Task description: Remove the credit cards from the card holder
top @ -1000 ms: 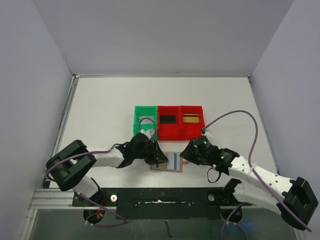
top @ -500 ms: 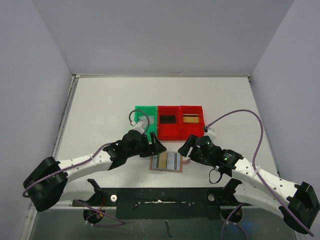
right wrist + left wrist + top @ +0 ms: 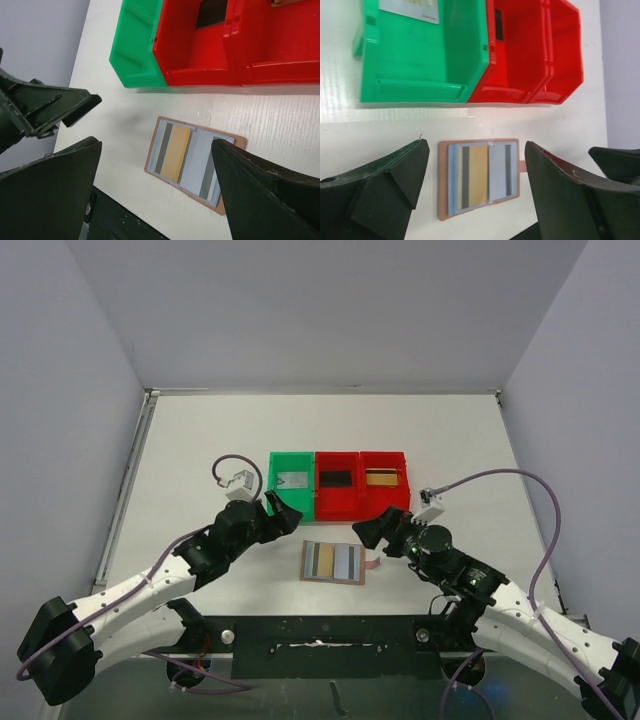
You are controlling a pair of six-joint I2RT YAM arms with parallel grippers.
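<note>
The tan card holder (image 3: 333, 562) lies open and flat on the white table, in front of the bins. Two credit cards sit in it side by side: a gold-tan one (image 3: 479, 175) (image 3: 175, 152) and a silver-grey one (image 3: 498, 170) (image 3: 197, 165). My left gripper (image 3: 281, 510) (image 3: 476, 146) hovers left of the holder and above it, open and empty. On the other side, above the holder, my right gripper (image 3: 371, 528) (image 3: 156, 144) is wide open and holds nothing. Neither gripper touches the holder.
Three bins stand in a row just behind the holder. The green bin (image 3: 291, 502) holds a silver card (image 3: 293, 480). The middle red bin (image 3: 337, 504) holds a black card (image 3: 337, 479), and the right red bin (image 3: 384, 496) a gold card (image 3: 378, 477). A black rail runs along the near edge.
Both grippers have opened and drawn away from the holder, the left one to the left and back, the right one upward. The holder now lies uncovered.
</note>
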